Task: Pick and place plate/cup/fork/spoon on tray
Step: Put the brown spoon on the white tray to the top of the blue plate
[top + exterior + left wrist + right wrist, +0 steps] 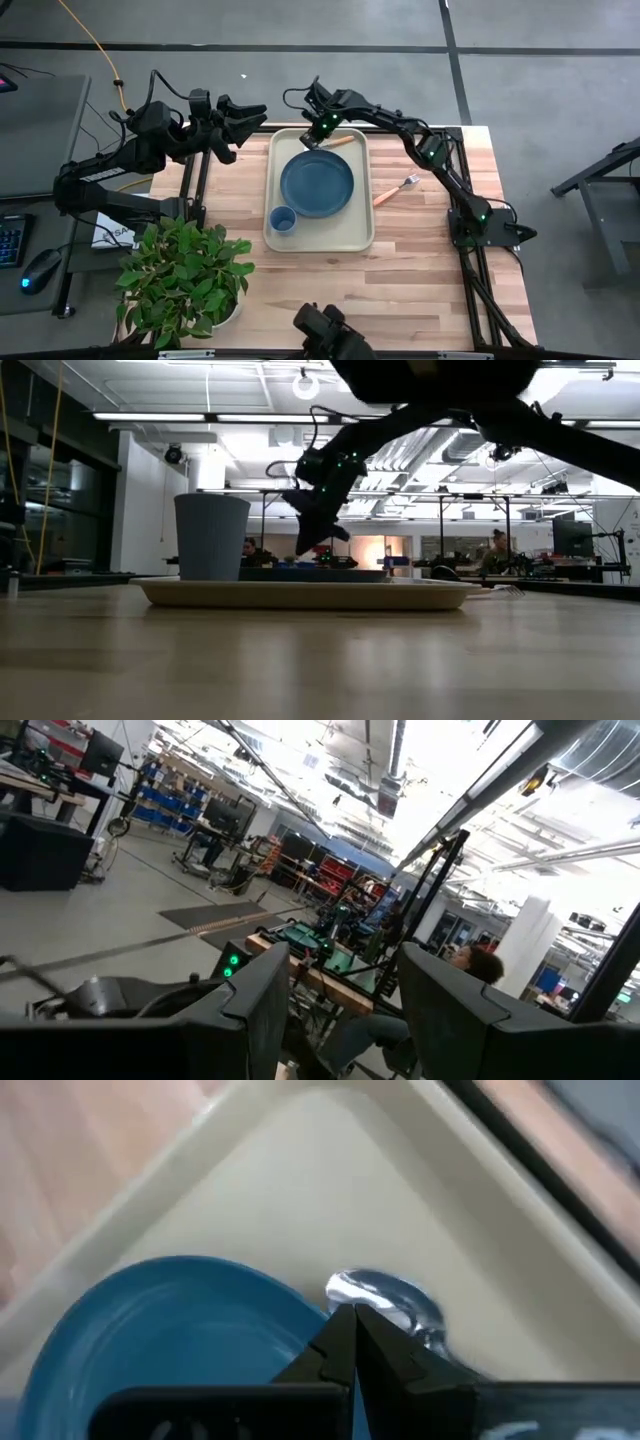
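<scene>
Right claw pinched shut over the spoon at the tray's far end.

Nearest the front edge of the table, well short of the claw, the cup [282, 219] stands in the tray's near left corner, and the plate [317, 184] lies flat mid-tray between cup and claw. The right gripper [313, 137] hangs over the far left corner of the tray [352, 236], its fingers [345, 1342] closed tip to tip. The spoon [338, 142] lies on the tray floor just beside the plate's far rim, its silver bowl directly under the fingertips, its orange handle running off to the claw's right. Whether the tips actually grip it cannot be told. The fork [396, 189] lies on the bare table [420, 270], right of the tray and nearer than the claw. Beyond the tray's left side, the left gripper [248, 113] waits raised off the table's far left corner, fingers spread.
</scene>
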